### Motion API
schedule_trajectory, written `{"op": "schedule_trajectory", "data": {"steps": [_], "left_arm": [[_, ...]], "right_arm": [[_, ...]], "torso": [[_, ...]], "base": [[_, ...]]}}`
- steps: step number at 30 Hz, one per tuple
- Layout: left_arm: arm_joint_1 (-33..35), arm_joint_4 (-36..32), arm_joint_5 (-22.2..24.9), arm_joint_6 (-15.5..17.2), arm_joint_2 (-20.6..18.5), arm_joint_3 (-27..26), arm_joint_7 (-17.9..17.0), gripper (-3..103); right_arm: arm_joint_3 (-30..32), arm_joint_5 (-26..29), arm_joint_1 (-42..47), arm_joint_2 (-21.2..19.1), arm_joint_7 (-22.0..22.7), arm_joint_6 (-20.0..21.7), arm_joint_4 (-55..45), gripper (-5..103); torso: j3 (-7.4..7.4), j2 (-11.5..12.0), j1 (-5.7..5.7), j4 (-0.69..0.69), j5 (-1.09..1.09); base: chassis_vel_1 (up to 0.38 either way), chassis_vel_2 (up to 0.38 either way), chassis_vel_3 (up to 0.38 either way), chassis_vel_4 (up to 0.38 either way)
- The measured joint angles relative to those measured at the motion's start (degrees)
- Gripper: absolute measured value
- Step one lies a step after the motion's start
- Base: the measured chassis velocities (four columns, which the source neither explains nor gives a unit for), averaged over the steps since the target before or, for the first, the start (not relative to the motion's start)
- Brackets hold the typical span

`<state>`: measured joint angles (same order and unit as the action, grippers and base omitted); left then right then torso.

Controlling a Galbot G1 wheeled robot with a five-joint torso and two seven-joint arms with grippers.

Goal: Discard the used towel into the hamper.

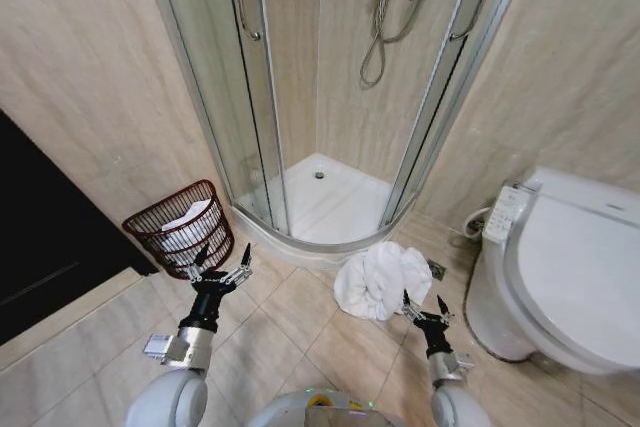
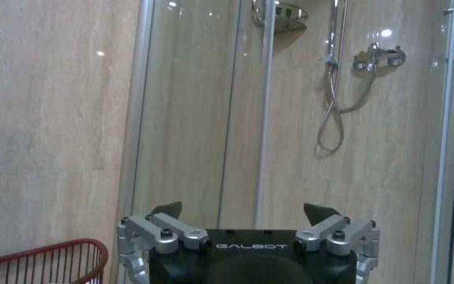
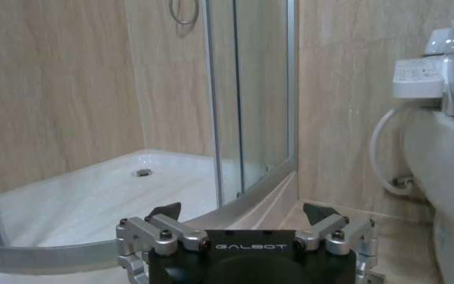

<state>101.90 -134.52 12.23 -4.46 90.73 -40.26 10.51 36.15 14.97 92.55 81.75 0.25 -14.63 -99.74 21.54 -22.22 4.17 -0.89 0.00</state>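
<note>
— Head view first: what did you have?

— I had the hamper (image 1: pixel 178 227) on the tiled floor (image 1: pixel 290 317) against the wall, just left of the shower cabin (image 1: pixel 320 107), with white cloth already lying inside it. The used towel (image 1: pixel 380 280) lay bunched on the floor at the foot of the shower's curved sill, between the cabin and the toilet (image 1: pixel 565 267). My left pincer (image 1: pixel 222 262) hovered just in front of the hamper with its fingers spread and nothing between them. My right pincer (image 1: pixel 423 307) hung just beside the towel, toward the toilet, also spread and empty.

— And the left wrist view?

— There the left pincer (image 2: pixel 243 210) pointed at the shower glass, its two dark tips well apart. The hamper's red rim (image 2: pixel 49 254) showed in a corner, close to the pincer body.

— The right wrist view?

— The right pincer (image 3: pixel 243 210) stood spread too, facing the white shower tray (image 3: pixel 93 195) and the glass door, with the toilet (image 3: pixel 448 148) and its hose off to one side.
</note>
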Motion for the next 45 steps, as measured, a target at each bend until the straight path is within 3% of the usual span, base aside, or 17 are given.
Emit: {"op": "schedule_trajectory", "data": {"steps": [9,18,45], "left_arm": [[0.0,0.0,0.0,0.0,0.0,0.0,0.0,100],[0.0,0.0,0.0,0.0,0.0,0.0,0.0,100],[0.0,0.0,0.0,0.0,0.0,0.0,0.0,100]], "right_arm": [[-0.07,1.99,-2.05,-0.28,-0.44,-0.46,5.0,100],[0.47,6.58,-8.25,-4.82,-4.08,-1.44,18.42,100],[-0.29,3.72,-8.06,-3.05,-7.26,-4.85,20.77,100]], "torso": [[0.0,0.0,0.0,0.0,0.01],[0.0,0.0,0.0,0.0,0.0],[-0.01,-0.01,-0.02,0.0,0.01]], "base": [[-0.06,0.058,0.056,-0.061],[-0.031,0.025,0.038,-0.022],[-0.052,0.048,0.047,-0.053]]}}
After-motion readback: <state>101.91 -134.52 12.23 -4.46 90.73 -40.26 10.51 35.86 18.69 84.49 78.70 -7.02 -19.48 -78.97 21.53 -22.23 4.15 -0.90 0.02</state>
